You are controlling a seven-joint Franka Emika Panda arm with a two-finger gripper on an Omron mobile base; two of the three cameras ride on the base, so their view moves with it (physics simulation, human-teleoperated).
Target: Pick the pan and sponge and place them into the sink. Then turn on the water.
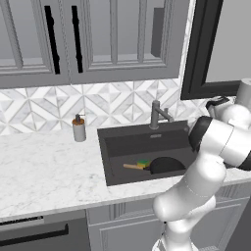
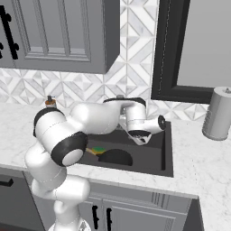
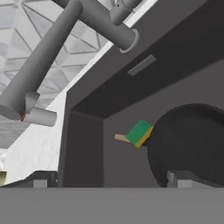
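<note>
The black pan [image 1: 165,165] lies inside the dark sink [image 1: 112,147], its wooden handle [image 1: 132,167] pointing left. The green sponge [image 1: 143,162] rests on the handle where it meets the pan. In the hand view the pan [image 3: 192,140] and sponge [image 3: 140,132] lie below and ahead, and the grey faucet [image 3: 52,52] crosses the upper left. My gripper [image 3: 109,181] is open, its tips far apart with nothing between them. It hangs over the sink's back right part [image 2: 141,139], above the pan [image 2: 116,157] and near the faucet [image 1: 157,113]. No water runs.
A small grey soap dispenser [image 1: 79,129] stands on the marble counter left of the sink. A grey cylinder [image 2: 218,113] stands on the counter at the right. Wall cabinets hang above, and a dark window frame [image 1: 196,54] sits to the right of the faucet.
</note>
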